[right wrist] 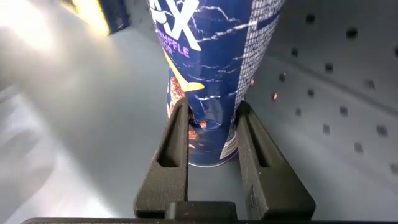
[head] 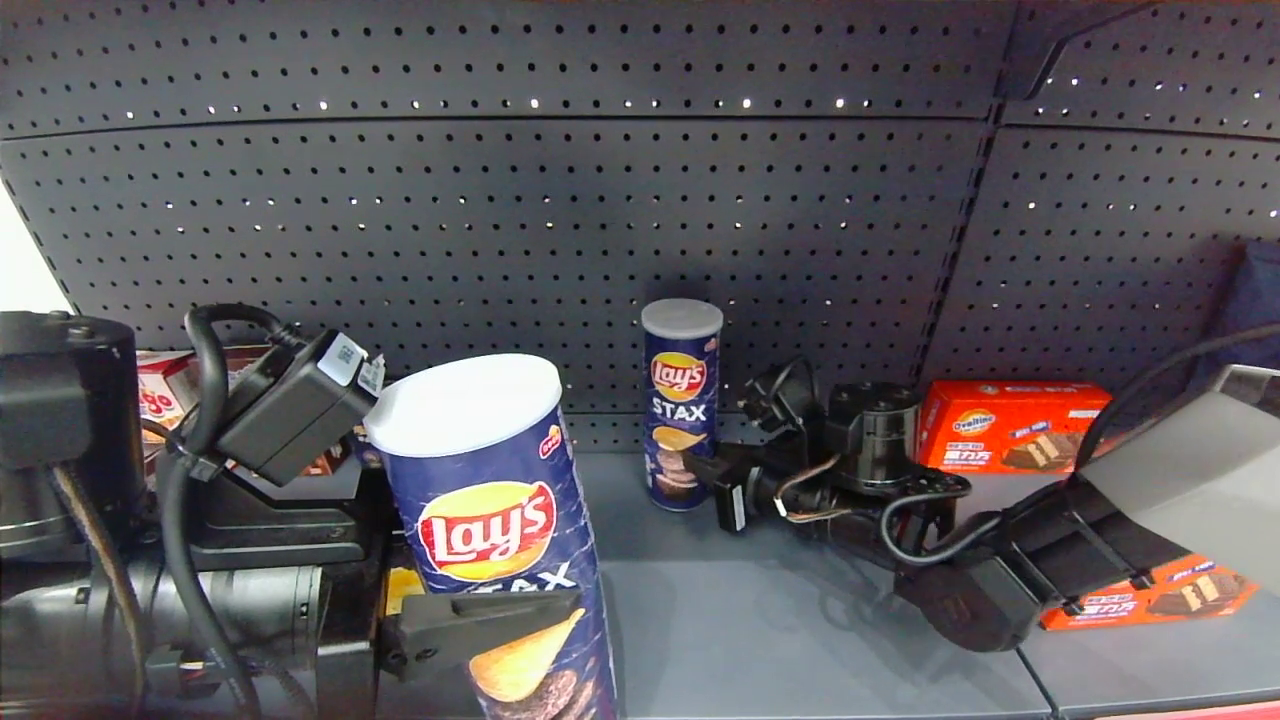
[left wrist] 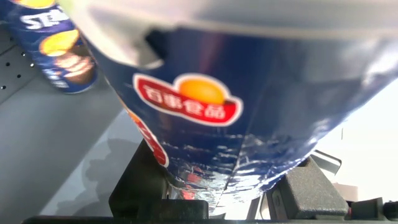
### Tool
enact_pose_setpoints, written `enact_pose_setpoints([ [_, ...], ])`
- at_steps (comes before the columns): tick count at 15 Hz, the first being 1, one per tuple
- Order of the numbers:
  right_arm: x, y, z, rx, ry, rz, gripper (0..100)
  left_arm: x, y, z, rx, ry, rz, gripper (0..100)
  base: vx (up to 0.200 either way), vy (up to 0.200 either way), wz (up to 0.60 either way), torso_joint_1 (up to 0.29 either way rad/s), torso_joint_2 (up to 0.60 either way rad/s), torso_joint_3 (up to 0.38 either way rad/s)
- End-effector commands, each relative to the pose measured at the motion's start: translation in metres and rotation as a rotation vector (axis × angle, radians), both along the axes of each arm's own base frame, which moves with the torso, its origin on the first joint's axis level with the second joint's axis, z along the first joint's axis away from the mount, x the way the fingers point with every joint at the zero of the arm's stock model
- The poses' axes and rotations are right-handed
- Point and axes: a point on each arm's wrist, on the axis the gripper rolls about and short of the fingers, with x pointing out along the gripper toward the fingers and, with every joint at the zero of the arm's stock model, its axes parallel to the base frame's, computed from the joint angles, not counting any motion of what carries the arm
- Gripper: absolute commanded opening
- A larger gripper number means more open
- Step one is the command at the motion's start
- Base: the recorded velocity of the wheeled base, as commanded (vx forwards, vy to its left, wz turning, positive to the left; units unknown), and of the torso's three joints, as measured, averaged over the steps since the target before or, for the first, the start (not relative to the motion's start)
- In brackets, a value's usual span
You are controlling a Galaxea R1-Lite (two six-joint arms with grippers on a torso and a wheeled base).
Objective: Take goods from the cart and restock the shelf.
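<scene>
Blue foil covers the far can (head: pixel 681 400), which stands upright on the shelf (head: pixel 800 620) near the pegboard (head: pixel 500 220). The right end effector (right wrist: pixel 211 143) is clamped low around it, probably to seat it squarely at the back. The left end effector (left wrist: pixel 230 186) grips the matching near can (head: pixel 480 500) by its lower half, slightly tilted, likely queued for the next spot.

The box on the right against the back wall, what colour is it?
Orange; the box shows best in the head view.

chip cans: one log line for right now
left jaws: shut on near can, held near shelf front | right jaws: shut on far can, upright on shelf by pegboard
</scene>
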Motion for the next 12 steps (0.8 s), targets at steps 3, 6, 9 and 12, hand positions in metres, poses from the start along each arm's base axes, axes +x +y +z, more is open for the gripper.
enact_pose_setpoints([
  [3, -0.039, -0.021, 0.020, 0.005, -0.003, 0.038, 0, 0.000, 0.000, 0.000, 0.000, -0.001, 0.000, 0, 0.000, 0.000, 0.00, 0.000, 0.00, 0.000],
  [6, -0.046, -0.027, 0.024, 0.007, -0.003, 0.035, 100, 0.000, 0.000, 0.000, -0.001, -0.002, 0.000, 0, 0.000, 0.000, 0.00, 0.000, 0.00, 0.000],
  [9, -0.052, -0.033, 0.022, -0.004, 0.007, 0.032, 100, 0.000, 0.000, 0.000, 0.000, -0.001, 0.000, 0, 0.000, 0.000, 0.00, 0.000, 0.00, 0.000],
  [12, -0.054, -0.036, 0.022, -0.003, 0.012, 0.031, 100, 0.000, 0.000, 0.000, -0.001, -0.002, 0.000, 0, 0.000, 0.000, 0.00, 0.000, 0.00, 0.000],
])
